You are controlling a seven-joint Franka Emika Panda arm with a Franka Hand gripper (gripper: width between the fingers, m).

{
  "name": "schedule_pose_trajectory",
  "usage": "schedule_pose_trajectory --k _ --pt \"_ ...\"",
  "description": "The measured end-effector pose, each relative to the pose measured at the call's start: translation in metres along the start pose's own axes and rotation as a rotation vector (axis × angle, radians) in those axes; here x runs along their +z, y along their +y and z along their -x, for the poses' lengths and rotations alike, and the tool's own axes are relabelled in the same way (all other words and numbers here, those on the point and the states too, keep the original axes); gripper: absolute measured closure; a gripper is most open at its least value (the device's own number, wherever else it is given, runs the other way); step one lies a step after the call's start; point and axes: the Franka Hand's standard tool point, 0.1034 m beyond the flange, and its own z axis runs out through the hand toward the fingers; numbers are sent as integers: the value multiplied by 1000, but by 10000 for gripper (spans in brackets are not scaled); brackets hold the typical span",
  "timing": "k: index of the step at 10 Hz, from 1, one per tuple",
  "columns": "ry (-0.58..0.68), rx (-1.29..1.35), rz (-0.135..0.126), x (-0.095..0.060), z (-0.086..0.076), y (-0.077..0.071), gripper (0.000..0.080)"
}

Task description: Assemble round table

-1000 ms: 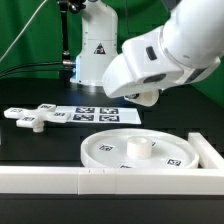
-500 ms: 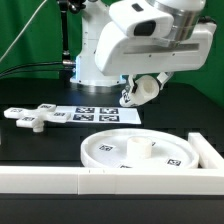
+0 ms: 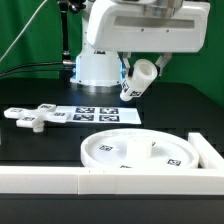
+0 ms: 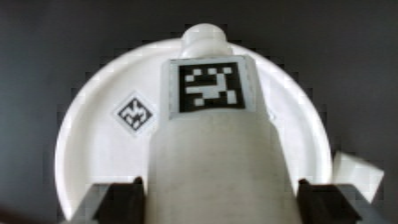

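Note:
My gripper is shut on the short white cylindrical leg. It holds the leg tilted in the air, well above the table and behind the large rimmed round disc. In the wrist view the leg fills the middle, with a square marker on its side. The dark fingers press on both of its sides, and the disc lies below it. The flat cross-shaped piece lies on the black table at the exterior view's left.
The marker board lies flat just right of the cross-shaped piece, in front of the robot base. A long white border wall runs along the front, and another part of it runs along the exterior view's right, close to the disc.
The arm has risen and the wrist has turned. The leg in the gripper now hangs higher above the table and is tilted.

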Motion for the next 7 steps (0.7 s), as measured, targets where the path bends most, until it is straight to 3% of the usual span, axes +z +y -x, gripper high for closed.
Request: schedule_pose_trajectory --k 2,3,5,6,7 --pt "147 0 12 1 -2 1 390" --pt "202 32 3 3 -4 3 390" --pt "307 170 -40 5 -7 9 390" --pt "344 187 -45 0 -12 10 390" --pt "436 178 -15 -8 -20 15 390"
